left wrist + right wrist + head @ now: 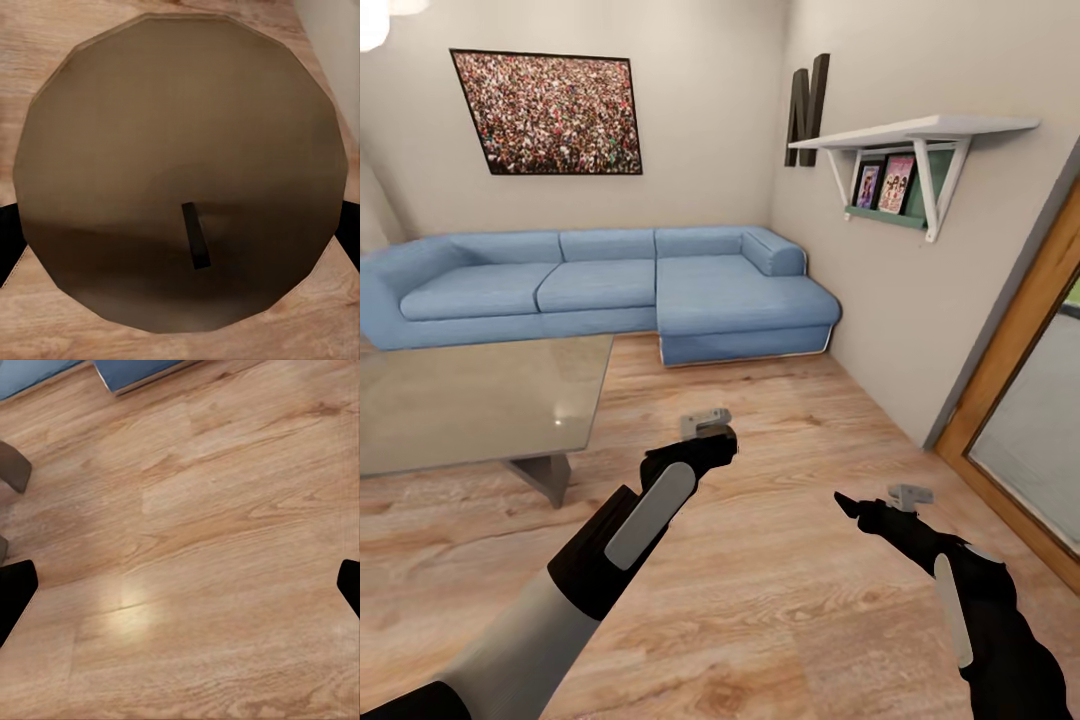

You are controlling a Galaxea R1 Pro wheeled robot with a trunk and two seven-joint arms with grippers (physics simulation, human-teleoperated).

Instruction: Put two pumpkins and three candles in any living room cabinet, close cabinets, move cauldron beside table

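A beige-grey candle (180,135) with a short dark wick sits between the black fingertips (6,240) of my left gripper (710,445), which is shut on it above the wooden floor. In the head view the gripper's body hides the candle. My right gripper (850,503) hangs open over bare floor with nothing between its fingers (15,592). The glass-topped table (470,400) stands to the left of my left arm, and one grey leg (11,465) appears in the right wrist view. The pumpkins, cabinet and cauldron are out of view.
A blue corner sofa (610,285) runs along the far wall behind the table. A white wall shelf (920,135) with framed pictures hangs on the right wall, and a wood-framed glass door (1025,400) stands at the right. Wooden floor (780,590) lies open ahead.
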